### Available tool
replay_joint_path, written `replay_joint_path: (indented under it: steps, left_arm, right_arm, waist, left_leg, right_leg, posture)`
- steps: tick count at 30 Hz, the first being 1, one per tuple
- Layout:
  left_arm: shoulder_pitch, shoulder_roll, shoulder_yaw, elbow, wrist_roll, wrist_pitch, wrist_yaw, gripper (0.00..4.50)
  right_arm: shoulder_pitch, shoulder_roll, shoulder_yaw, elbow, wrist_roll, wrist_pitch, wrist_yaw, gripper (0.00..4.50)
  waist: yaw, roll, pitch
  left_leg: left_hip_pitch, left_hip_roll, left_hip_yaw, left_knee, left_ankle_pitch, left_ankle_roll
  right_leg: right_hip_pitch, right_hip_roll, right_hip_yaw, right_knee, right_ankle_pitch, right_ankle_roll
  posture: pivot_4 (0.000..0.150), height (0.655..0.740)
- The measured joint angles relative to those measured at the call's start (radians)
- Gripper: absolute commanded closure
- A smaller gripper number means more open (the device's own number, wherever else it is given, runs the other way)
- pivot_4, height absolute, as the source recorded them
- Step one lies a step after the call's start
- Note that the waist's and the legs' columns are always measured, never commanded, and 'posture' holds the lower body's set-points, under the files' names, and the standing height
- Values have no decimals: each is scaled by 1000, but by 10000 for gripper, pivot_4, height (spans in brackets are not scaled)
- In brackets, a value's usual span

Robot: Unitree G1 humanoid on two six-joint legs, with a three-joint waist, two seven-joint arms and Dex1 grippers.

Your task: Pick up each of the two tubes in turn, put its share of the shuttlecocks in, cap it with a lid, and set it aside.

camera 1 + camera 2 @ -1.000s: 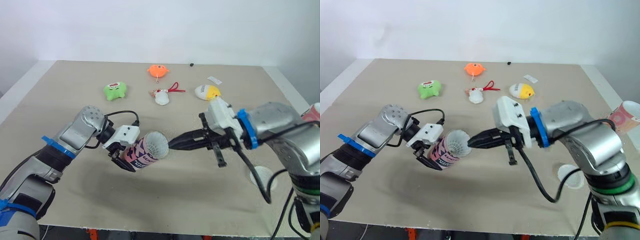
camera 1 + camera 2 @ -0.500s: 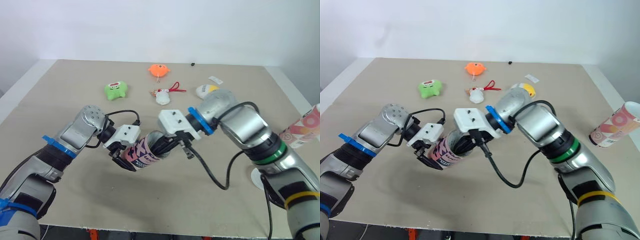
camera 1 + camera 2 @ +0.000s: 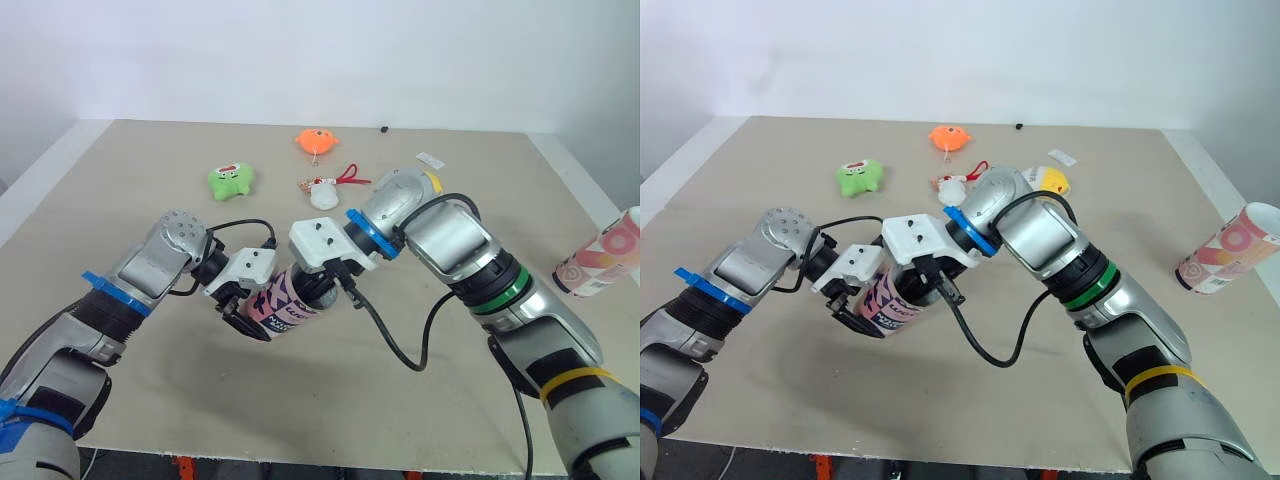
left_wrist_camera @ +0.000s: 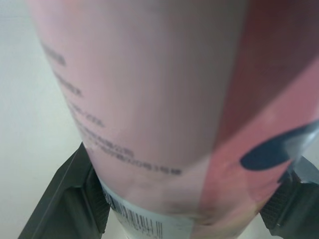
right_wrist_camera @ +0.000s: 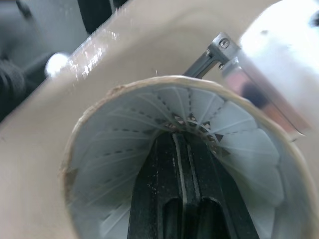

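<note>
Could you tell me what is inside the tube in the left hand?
Inside the tube sits a shuttlecock, feathers lining the wall, with the shut right hand reaching into it. Its cork and anything deeper are covered.

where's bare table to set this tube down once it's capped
Bare: the near strip of the table in front of both arms, and the stretch between the right arm and the second tube. Crowded: the far middle, around the green toy, orange toy and white toy.
</note>
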Motion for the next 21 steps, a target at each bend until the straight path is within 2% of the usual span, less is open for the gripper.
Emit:
replay_joint_path:
  steps: [4, 7, 13, 15, 16, 21]
  left_arm:
    - [1, -6, 3, -4, 1, 0, 0, 10968]
    - [5, -11, 12, 0, 2, -3, 0, 10968]
    - [25, -44, 49, 13, -1, -18, 0, 10968]
    - [49, -109, 68, 16, -29, -35, 4, 10968]
    - [52, -120, 69, 17, -34, -36, 4, 10968]
    - [94, -252, 127, 23, -105, -85, 36, 10968]
  right_arm:
    - [9, -85, -179, -38, 122, 112, -10, 44858]
    - [83, -200, -338, -107, 207, 190, -32, 44858]
    - [284, -384, -521, -288, 292, 264, -90, 44858]
    - [409, -437, -613, -374, 300, 268, -148, 44858]
    - [424, -440, -622, -383, 301, 269, -158, 44858]
    - [692, -493, -819, -481, 280, 279, -293, 44858]
  waist:
    - [2, 0, 0]
    - [2, 0, 0]
    - [5, 1, 0]
    - [4, 1, 1]
    - [4, 1, 1]
    - [4, 1, 1]
  left_leg:
    - [-2, -1, 0, 0, 0, 0]
    - [-3, -3, 0, 0, 0, 0]
    - [-4, -5, 0, -1, 0, 0]
    - [-7, -6, 0, 0, 0, 0]
    - [-8, -6, 0, 1, 0, 0]
    - [-11, -6, 0, 2, 0, 0]
  right_leg:
    - [-1, -2, 0, 0, 0, 0]
    - [-2, -4, 0, -1, -1, 1]
    - [-2, -5, -1, -1, -2, 2]
    - [-4, -6, 0, -2, -1, 5]
    - [-5, -6, 0, -2, -1, 5]
    - [-6, -6, 1, -2, 0, 6]
  posture:
    - [1500, 7400]
    - [1500, 7400]
    - [1500, 7400]
    - [1500, 7400]
    - [1500, 7400]
    - [1500, 7400]
